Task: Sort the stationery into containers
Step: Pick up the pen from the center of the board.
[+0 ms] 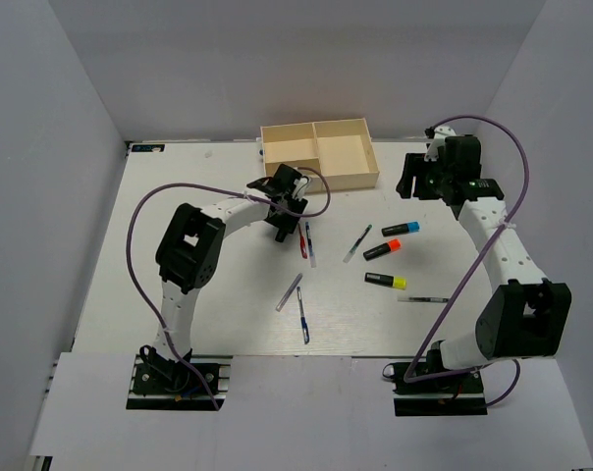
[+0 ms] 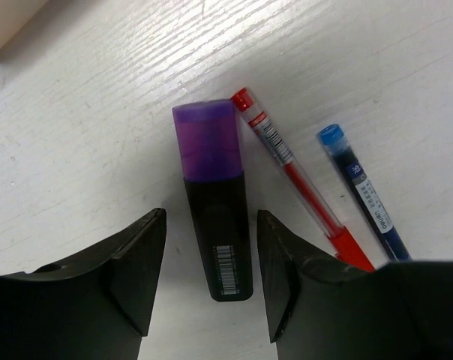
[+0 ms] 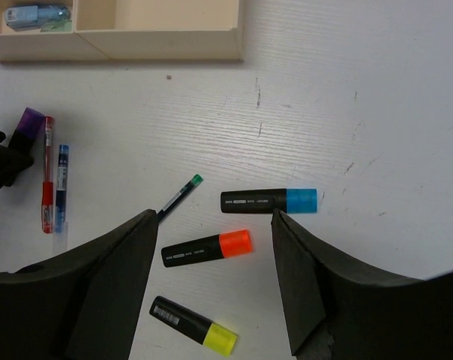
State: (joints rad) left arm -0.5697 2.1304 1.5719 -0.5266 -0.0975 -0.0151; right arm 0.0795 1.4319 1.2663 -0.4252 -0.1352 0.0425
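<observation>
Purple-capped highlighter (image 2: 211,217), centre frame, has a black body with a white barcode. Red pen (image 2: 298,180) and blue pen (image 2: 361,191) lie to its right. Also black-bodied: blue-capped highlighter (image 3: 269,201), orange-capped highlighter (image 3: 208,248), yellow-capped highlighter (image 3: 193,325). Cream tray (image 3: 163,43) up top.

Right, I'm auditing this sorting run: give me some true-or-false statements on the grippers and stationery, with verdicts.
1. The left gripper is open, fingers either side of the purple-capped black highlighter. True.
2. The red-capped clear pen lies in the cream divided tray. False: it lies on the white table beside the blue pen.
3. The right gripper grips the orange-capped black highlighter. False: it is open, holding nothing.
4. A pale blue piece sits in one tray compartment. True.
</observation>
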